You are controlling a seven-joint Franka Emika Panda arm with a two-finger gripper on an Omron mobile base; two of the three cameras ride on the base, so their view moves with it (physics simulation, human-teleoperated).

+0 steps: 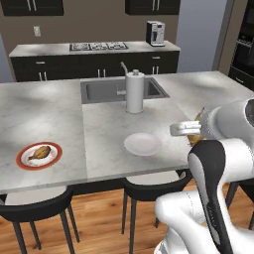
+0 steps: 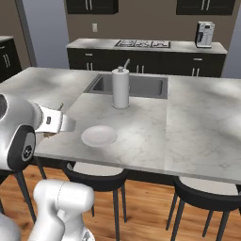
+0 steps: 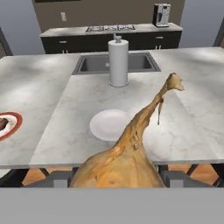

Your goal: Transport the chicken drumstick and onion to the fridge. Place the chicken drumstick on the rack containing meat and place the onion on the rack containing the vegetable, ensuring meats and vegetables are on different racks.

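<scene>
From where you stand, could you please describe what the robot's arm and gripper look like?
The arm is glossy white with bulbous rounded links and black joint sections. A light grey metallic wrist piece juts from a rounded white link. The gripper's fingers are small and grey.

Red-rimmed plate (image 3: pixel 8 124) cut by hand view's left edge, onion (image 3: pixel 127 157) base hidden below, gripper (image 3: pixel 118 177) fingertips visible on either side of onion

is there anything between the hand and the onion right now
No. In the hand view the onion sits right at the hand, between its fingertips, with its thin stalk pointing out over the counter. The white plate and the paper towel holder lie beyond it, not between.
</scene>
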